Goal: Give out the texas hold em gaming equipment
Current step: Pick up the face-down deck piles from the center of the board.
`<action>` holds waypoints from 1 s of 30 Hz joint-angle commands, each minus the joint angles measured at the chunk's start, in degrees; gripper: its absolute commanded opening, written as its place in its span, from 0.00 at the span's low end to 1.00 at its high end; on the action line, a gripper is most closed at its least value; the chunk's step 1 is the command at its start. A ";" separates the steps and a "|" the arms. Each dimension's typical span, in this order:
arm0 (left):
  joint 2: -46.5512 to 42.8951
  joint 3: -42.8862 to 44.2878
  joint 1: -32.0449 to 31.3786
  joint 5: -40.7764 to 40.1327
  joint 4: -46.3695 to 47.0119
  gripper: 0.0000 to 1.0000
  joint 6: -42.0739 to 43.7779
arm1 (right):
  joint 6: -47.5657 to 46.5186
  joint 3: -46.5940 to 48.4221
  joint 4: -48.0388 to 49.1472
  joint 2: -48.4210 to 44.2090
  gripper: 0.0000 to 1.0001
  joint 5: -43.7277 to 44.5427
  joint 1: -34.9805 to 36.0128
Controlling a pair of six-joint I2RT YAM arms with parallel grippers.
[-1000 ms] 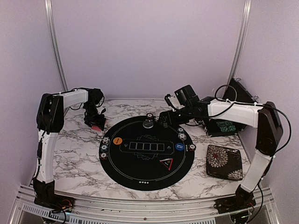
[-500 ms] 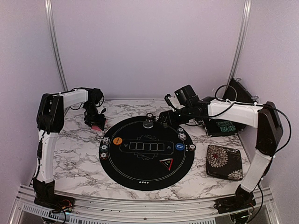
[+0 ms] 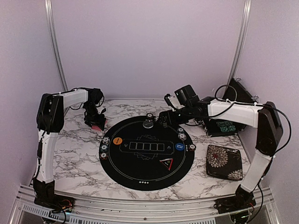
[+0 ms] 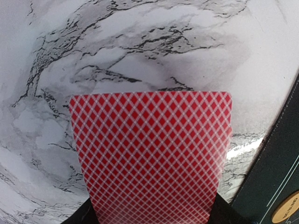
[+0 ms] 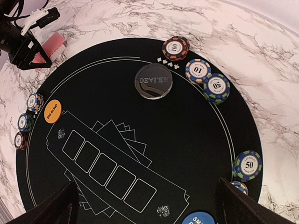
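My left gripper (image 3: 96,123) is shut on a deck of red-backed playing cards (image 4: 152,154), held low over the marble just left of the round black mat (image 3: 140,175). The cards fill the lower middle of the left wrist view and hide most of the fingers. My right gripper (image 5: 147,205) hangs open above the mat's far side with nothing between its fingers. Striped chip stacks (image 5: 175,48) sit along the mat's far rim beside a silver dealer button (image 5: 153,80). More chips (image 5: 24,122) line the left rim by the orange button (image 5: 52,111). The blue button (image 3: 179,147) and the black triangle marker (image 3: 167,163) lie on the right.
A black floral-patterned case (image 3: 224,161) lies on the marble right of the mat. A dark box with a teal pattern (image 3: 225,125) stands at the back right, behind the right arm. Metal frame posts rise at both back corners.
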 commanded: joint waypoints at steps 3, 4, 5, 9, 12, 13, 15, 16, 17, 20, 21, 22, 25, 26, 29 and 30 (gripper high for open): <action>-2.96 -1.36 -0.13 0.35 1.87 0.47 0.20 | 0.95 0.23 2.40 0.18 0.98 -1.54 -0.37; -3.11 -1.38 -0.17 0.28 1.96 0.47 0.20 | 1.13 0.25 2.58 0.24 0.99 -1.55 -0.41; -3.22 -1.40 -0.13 0.31 1.98 0.47 0.17 | 1.29 0.29 2.74 0.31 0.98 -1.67 -0.35; -3.62 -1.70 -0.18 0.16 2.16 0.47 0.20 | 1.93 0.41 3.33 0.66 0.98 -2.35 -0.35; -3.97 -1.99 -0.25 0.09 2.29 0.47 0.20 | 2.47 0.51 3.74 0.98 0.98 -2.88 -0.34; -4.08 -2.06 -0.26 0.06 2.28 0.47 0.20 | 2.67 0.51 3.85 1.02 0.98 -3.07 -0.34; -4.40 -2.23 -0.35 -0.08 2.42 0.47 0.20 | 2.91 0.51 4.12 1.24 0.99 -3.34 -0.42; -4.50 -2.25 -0.32 -0.08 2.50 0.47 0.20 | 3.01 0.58 4.21 1.29 0.98 -3.50 -0.36; -4.57 -2.33 -0.37 -0.23 2.58 0.47 0.20 | 3.13 0.60 4.28 1.36 0.98 -3.63 -0.40; -4.98 -2.51 -0.56 -0.18 2.60 0.46 0.20 | 3.39 0.52 4.57 1.46 0.98 -4.05 -0.39; -5.19 -2.52 -0.60 -0.23 2.66 0.46 0.20 | 3.52 0.51 4.57 1.51 0.98 -4.10 -0.39; -5.37 -2.60 -0.68 -0.19 2.68 0.46 0.20 | 3.60 0.47 4.64 1.55 0.98 -4.10 -0.42; -5.72 -2.69 -0.78 -0.19 2.71 0.46 0.20 | 3.77 0.42 4.83 1.53 0.98 -4.19 -0.45; -5.82 -2.76 -0.76 -0.19 2.69 0.46 0.20 | 3.75 0.42 4.79 1.55 0.99 -4.23 -0.49; -6.28 -3.03 -0.96 -0.26 2.57 0.46 0.20 | 3.87 0.43 4.92 1.47 0.98 -4.28 -0.46; -6.48 -3.12 -1.00 -0.21 2.66 0.46 0.20 | 3.87 0.42 4.92 1.47 0.99 -4.28 -0.48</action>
